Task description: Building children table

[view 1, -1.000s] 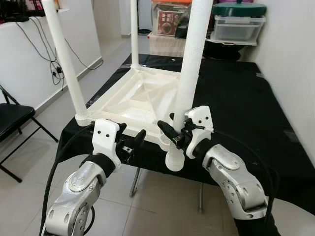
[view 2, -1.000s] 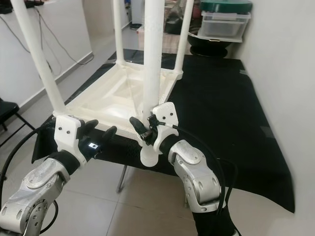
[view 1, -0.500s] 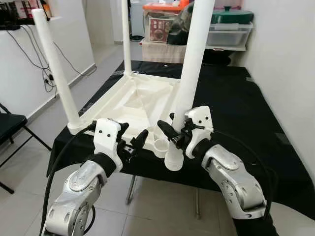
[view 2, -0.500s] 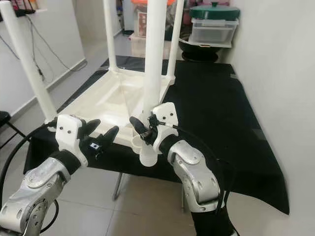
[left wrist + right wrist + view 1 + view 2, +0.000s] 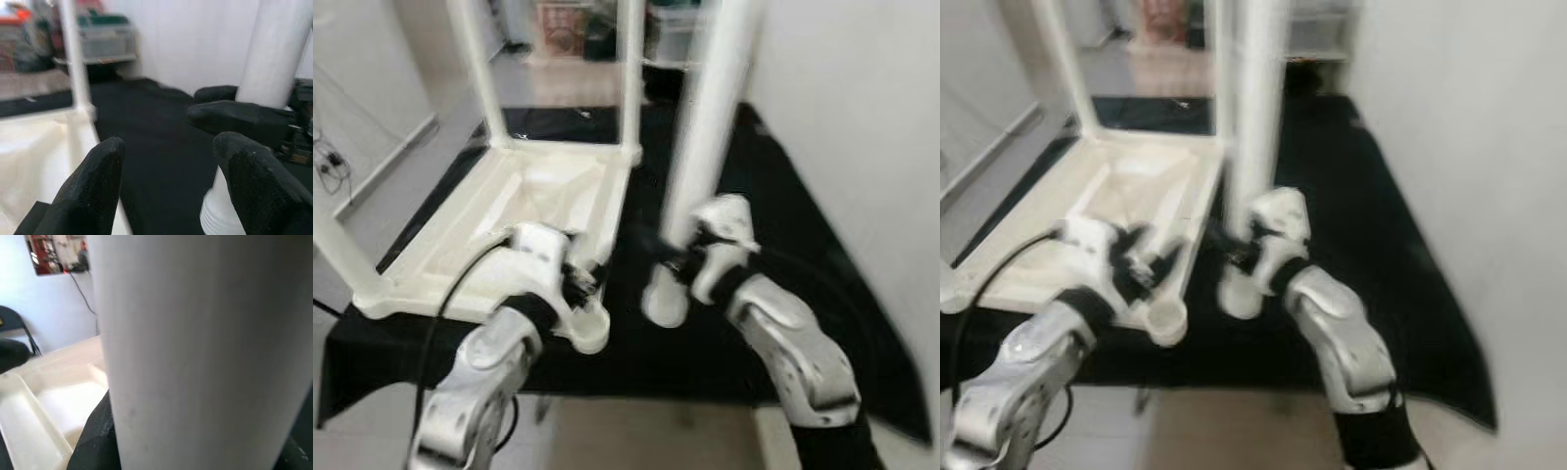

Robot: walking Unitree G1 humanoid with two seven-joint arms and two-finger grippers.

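Observation:
The white children's table top (image 5: 509,211) lies upside down on a black cloth, with three white legs standing up from its corners. The near right corner socket (image 5: 591,336) holds no leg. My right gripper (image 5: 671,259) is shut on the fourth white leg (image 5: 705,147) and holds it upright. The leg's threaded end (image 5: 664,304) hangs just right of that socket, over the cloth. My left gripper (image 5: 582,279) is open at the socket corner. The left wrist view shows its fingertips (image 5: 95,186) apart, facing the leg (image 5: 274,54).
The black-covered work table (image 5: 783,225) stretches to the right of the table top. A white wall (image 5: 862,98) stands close on the right. Storage boxes (image 5: 568,20) sit blurred at the back. Bare floor lies to the left and in front.
The camera has swung and the picture is now blurred. The held leg's end, earlier in front of the table edge, now hangs over the black cloth beside the empty socket. The left gripper is at that corner.

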